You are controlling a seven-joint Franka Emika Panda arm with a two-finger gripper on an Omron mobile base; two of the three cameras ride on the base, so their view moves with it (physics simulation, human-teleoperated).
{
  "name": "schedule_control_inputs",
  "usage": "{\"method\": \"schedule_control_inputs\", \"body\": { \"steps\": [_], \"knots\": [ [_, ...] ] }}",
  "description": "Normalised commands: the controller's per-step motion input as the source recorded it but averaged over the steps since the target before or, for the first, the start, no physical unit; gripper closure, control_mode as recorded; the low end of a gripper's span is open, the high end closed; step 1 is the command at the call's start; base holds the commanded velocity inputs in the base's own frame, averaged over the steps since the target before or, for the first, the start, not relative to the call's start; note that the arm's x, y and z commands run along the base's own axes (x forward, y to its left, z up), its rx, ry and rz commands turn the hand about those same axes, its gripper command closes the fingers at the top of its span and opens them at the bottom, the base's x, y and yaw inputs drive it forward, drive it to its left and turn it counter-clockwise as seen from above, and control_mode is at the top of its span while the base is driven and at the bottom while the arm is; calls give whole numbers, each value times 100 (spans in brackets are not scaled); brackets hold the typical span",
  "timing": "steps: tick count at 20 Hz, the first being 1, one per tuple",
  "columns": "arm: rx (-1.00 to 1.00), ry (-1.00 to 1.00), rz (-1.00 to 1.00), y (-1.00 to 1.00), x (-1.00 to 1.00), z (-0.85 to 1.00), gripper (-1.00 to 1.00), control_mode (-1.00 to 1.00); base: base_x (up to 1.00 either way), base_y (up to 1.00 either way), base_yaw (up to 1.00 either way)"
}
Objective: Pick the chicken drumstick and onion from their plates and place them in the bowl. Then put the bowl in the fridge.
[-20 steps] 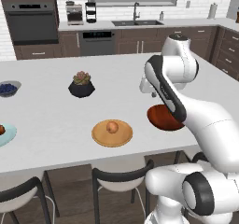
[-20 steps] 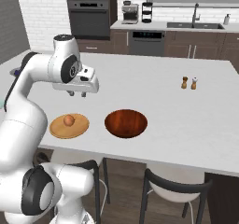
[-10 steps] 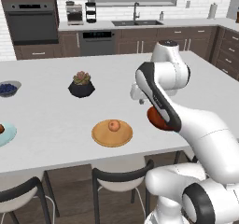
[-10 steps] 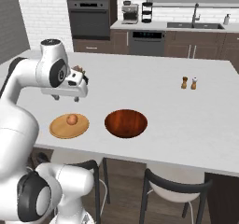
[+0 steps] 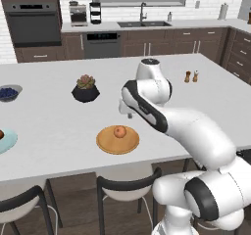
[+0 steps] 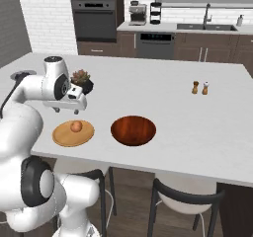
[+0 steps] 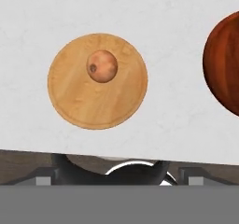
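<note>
- While the claw (image 6: 69, 104) hangs above the table (image 6: 173, 102) with its jaws spread wide and empty, the onion (image 7: 101, 66) sits near the middle of the wooden plate (image 7: 74, 97).
- Round, peach-tan onion, with one small dark spot on its skin.
- Just beside the wooden plate sits the glossy reddish-brown bowl (image 6: 133, 130), apart from it and empty.
- A pale-blue plate (image 5: 7, 142) lies at the table's left edge.
</note>
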Motion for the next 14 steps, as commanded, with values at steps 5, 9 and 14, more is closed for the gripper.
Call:
{"method": "schedule_control_inputs", "body": {
  "steps": [5,9,14],
  "knots": [
    [0,13,0,27,67,-50,-100,-100,0,0,0],
    [0,8,0,33,41,-51,-100,-100,0,0,0],
    [0,10,0,18,52,-57,-100,-100,0,0,0]
  ]
}}
